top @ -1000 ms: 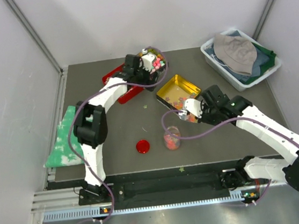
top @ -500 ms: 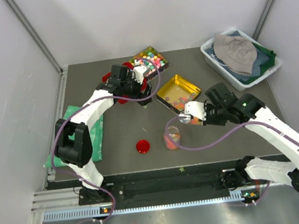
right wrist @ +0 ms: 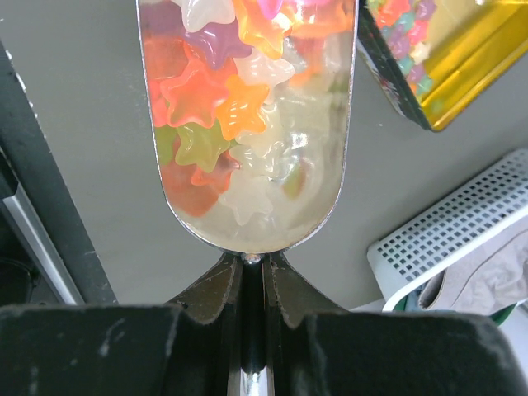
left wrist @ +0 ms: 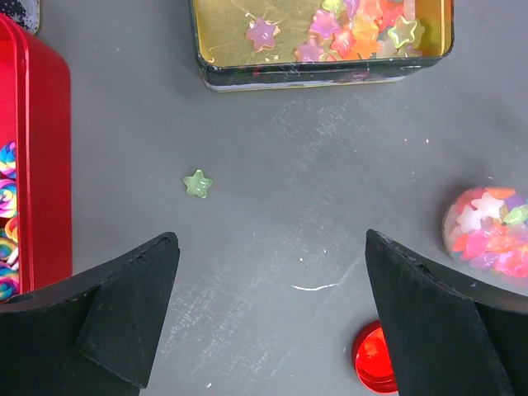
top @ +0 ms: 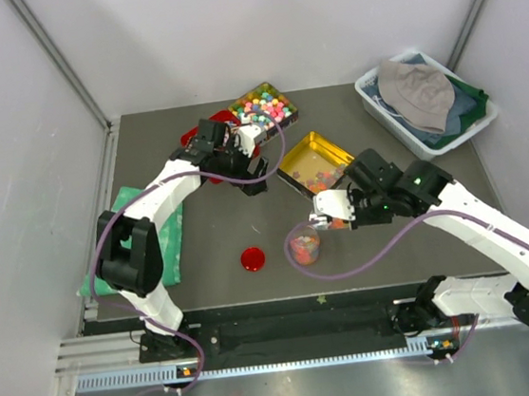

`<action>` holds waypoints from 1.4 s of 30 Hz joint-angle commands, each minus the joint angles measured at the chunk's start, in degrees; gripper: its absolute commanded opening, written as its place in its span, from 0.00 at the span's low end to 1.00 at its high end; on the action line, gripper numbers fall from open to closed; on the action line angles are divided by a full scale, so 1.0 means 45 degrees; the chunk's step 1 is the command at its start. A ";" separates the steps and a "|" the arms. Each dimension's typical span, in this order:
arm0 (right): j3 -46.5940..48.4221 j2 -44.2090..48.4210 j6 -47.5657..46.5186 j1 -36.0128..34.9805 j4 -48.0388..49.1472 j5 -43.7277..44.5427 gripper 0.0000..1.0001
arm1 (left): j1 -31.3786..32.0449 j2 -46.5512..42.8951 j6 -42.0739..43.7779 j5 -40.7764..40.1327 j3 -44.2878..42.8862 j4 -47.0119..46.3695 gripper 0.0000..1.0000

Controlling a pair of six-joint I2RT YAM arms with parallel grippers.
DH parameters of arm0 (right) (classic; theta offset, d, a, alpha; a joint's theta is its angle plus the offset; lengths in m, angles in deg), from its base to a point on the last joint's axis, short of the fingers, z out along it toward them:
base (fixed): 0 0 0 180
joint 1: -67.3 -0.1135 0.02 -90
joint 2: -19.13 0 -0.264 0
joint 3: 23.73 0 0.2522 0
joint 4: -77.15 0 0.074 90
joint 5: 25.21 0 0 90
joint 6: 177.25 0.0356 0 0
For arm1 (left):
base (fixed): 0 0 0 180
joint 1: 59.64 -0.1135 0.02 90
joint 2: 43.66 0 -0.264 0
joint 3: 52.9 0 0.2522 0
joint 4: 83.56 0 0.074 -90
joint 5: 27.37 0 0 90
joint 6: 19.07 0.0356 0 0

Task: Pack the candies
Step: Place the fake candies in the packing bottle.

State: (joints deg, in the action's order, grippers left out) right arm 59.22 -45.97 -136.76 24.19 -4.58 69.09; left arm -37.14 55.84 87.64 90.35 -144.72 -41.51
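Above grey table (top: 202,234), holding metal scoop (right wrist: 256,219) of star candies (right wrist: 210,91) in narrow right fingers (right wrist: 202,301); jar (top: 304,246) just beside, seven o'clock. Left fingers (left wrist: 124,313) wide, farther, eleven o'clock.

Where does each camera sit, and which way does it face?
Top external: high behind the robot, facing down at the table; left arm and right arm show.
Left wrist: above the table, facing down at a loose green star; the open left gripper shows.
Right wrist: facing along the scoop of candies; the shut right gripper shows.
Shared: all see the gold tin.
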 commanded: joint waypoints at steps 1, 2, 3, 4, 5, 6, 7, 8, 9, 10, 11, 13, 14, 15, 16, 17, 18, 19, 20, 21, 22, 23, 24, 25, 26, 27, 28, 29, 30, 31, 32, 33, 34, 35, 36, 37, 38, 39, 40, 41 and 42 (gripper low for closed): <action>0.0485 -0.0259 -0.0090 -0.0360 -0.0092 0.0120 0.00 | -0.0117 -0.0745 0.0310 0.0382 0.0140 -0.0018 0.99; 0.0446 -0.0337 -0.0109 -0.0419 -0.0073 0.0120 0.00 | -0.0156 -0.0764 0.0310 0.0420 0.0121 -0.0037 0.99; 0.0407 -0.0376 -0.0110 -0.0439 -0.0015 0.0100 0.00 | -0.0176 -0.0784 0.0291 0.0421 0.0121 -0.0018 0.99; 0.0367 -0.0454 -0.0110 -0.0478 -0.0033 0.0100 0.00 | -0.0195 -0.0803 0.0271 0.0440 0.0101 -0.0018 0.99; 0.0348 -0.0474 -0.0110 -0.0555 0.0024 0.0120 0.00 | -0.0196 -0.0823 0.0290 0.0460 0.0101 -0.0018 0.99; 0.0270 -0.0513 -0.0090 -0.0614 0.0064 0.0158 0.00 | -0.0196 -0.0823 0.0271 0.0460 0.0140 -0.0018 0.99; 0.0231 -0.0552 -0.0090 -0.0673 0.0064 0.0178 0.00 | -0.0196 -0.0823 0.0271 0.0479 0.0140 -0.0018 0.99; 0.0211 -0.0611 -0.0090 -0.0712 0.0103 0.0275 0.00 | -0.0215 -0.0823 0.0271 0.0441 0.0140 -0.0018 0.99; 0.0172 -0.0631 -0.0129 -0.0809 0.0142 0.0315 0.00 | -0.0215 -0.0823 0.0252 0.0460 0.0159 -0.0037 0.99; 0.0172 -0.0669 -0.0148 -0.0829 0.0162 0.0334 0.00 | -0.0215 -0.0823 0.0252 0.0460 0.0179 -0.0038 0.99; 0.0152 -0.0728 -0.0168 -0.0868 0.0181 0.0509 0.00 | -0.0215 -0.0823 0.0252 0.0479 0.0198 -0.0057 0.99; 0.0055 -0.0787 -0.0266 -0.0947 0.0240 0.0705 0.00 | -0.0235 -0.0843 0.0193 0.0499 0.0179 -0.0057 0.99; 0.0035 -0.0826 -0.0285 -0.0985 0.0259 0.0918 0.00 | -0.0254 -0.0881 0.0212 0.0499 0.0179 -0.0076 0.99; -0.0023 -0.0903 -0.0324 -0.1024 0.0279 0.0998 0.00 | -0.0235 -0.0881 0.0193 0.0499 0.0179 -0.0077 0.99; -0.0043 -0.0924 -0.0344 -0.1102 0.0298 0.1095 0.00 | -0.0254 -0.0901 0.0154 0.0499 0.0179 -0.0057 0.99; -0.0043 -0.0962 -0.0344 -0.1142 0.0298 0.1309 0.00 | -0.0235 -0.0901 0.0173 0.0538 0.0198 -0.0076 0.99; -0.0062 -0.0982 -0.0383 -0.1181 0.0318 0.1427 0.00 | -0.0235 -0.0920 0.0154 0.0538 0.0199 -0.0077 0.99; -0.0043 -0.1040 -0.0422 -0.1258 0.0337 0.1564 0.00 | -0.0235 -0.0921 0.0154 0.0538 0.0199 -0.0057 0.99; -0.0024 -0.1060 -0.0461 -0.1279 0.0280 0.1739 0.00 | -0.0235 -0.0921 0.0154 0.0538 0.0218 -0.0057 0.99; 0.0054 -0.1060 -0.0500 -0.1298 0.0298 0.1838 0.00 | -0.0254 -0.0901 0.0135 0.0538 0.0238 -0.0076 0.99; 0.0074 -0.1099 -0.0558 -0.1318 0.0298 0.1916 0.00 | -0.0254 -0.0920 0.0115 0.0557 0.0257 -0.0096 0.99; 0.0093 -0.1138 -0.0578 -0.1395 0.0279 0.2129 0.00 | -0.0274 -0.0921 0.0134 0.0558 0.0277 -0.0115 0.99; 0.0132 -0.1158 -0.0656 -0.1454 0.0260 0.2209 0.00 | -0.0254 -0.0901 0.0115 0.0538 0.0277 -0.0096 0.99; 0.0152 -0.1177 -0.0676 -0.1513 0.0240 0.2268 0.00 | -0.0274 -0.0901 0.0115 0.0557 0.0277 -0.0096 0.99; 0.0172 -0.1216 -0.0695 -0.1590 0.0240 0.2346 0.00 | -0.0274 -0.0882 0.0134 0.0538 0.0277 -0.0096 0.99; 0.0249 -0.1236 -0.0676 -0.1649 0.0221 0.2385 0.00 | -0.0274 -0.0881 0.0134 0.0538 0.0277 -0.0115 0.99; 0.0250 -0.1256 -0.0676 -0.1689 0.0201 0.2405 0.00 | -0.0274 -0.0901 0.0134 0.0557 0.0277 -0.0116 0.99; 0.0269 -0.1294 -0.0676 -0.1766 0.0201 0.2521 0.00 | -0.0274 -0.0901 0.0115 0.0538 0.0277 -0.0116 0.99; 0.0269 -0.1314 -0.0715 -0.1806 0.0201 0.2541 0.00 | -0.0274 -0.0901 0.0115 0.0557 0.0277 -0.0135 0.99; 0.0289 -0.1334 -0.0715 -0.1825 0.0239 0.2580 0.00 | -0.0293 -0.0901 0.0096 0.0538 0.0296 -0.0135 0.99; 0.0308 -0.1353 -0.0696 -0.1845 0.0221 0.2677 0.00 | -0.0274 -0.0901 0.0095 0.0557 0.0316 -0.0135 0.99; 0.0270 -0.1392 -0.0753 -0.1903 0.0201 0.2717 0.00 | -0.0293 -0.0901 0.0095 0.0577 0.0316 -0.0174 0.99; 0.0250 -0.1412 -0.0735 -0.1942 0.0239 0.2775 0.00 | -0.0313 -0.0901 0.0076 0.0577 0.0355 -0.0174 0.99; 0.0250 -0.1412 -0.0773 -0.1962 0.0221 0.2853 0.00 | -0.0313 -0.0901 0.0076 0.0558 0.0355 -0.0174 0.99; 0.0269 -0.1431 -0.0774 -0.2020 0.0220 0.2874 0.00 | -0.0313 -0.0920 0.0056 0.0577 0.0394 -0.0194 0.99; 0.0269 -0.1451 -0.0793 -0.2060 0.0201 0.2893 0.00 | -0.0294 -0.0901 0.0037 0.0596 0.0413 -0.0232 0.99; 0.0289 -0.1470 -0.0793 -0.2079 0.0162 0.2971 0.00 | -0.0293 -0.0901 0.0037 0.0616 0.0433 -0.0194 0.99; 0.0308 -0.1471 -0.0812 -0.2118 0.0142 0.2991 0.00 | -0.0313 -0.0901 0.0017 0.0597 0.0433 -0.0232 0.99; 0.0328 -0.1490 -0.0832 -0.2177 0.0162 0.3068 0.00 | -0.0313 -0.0920 0.0037 0.0597 0.0433 -0.0252 0.99; 0.0328 -0.1529 -0.0852 -0.2197 0.0142 0.3146 0.00 | -0.0294 -0.0921 0.0017 0.0616 0.0452 -0.0252 0.99; 0.0386 -0.1529 -0.0871 -0.2216 0.0142 0.3147 0.00 | -0.0313 -0.0921 0.0017 0.0616 0.0453 -0.0252 0.99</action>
State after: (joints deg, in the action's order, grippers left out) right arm 59.03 -52.59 -139.80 15.43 -4.99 81.35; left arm -38.23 55.06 87.57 91.62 -142.97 -41.53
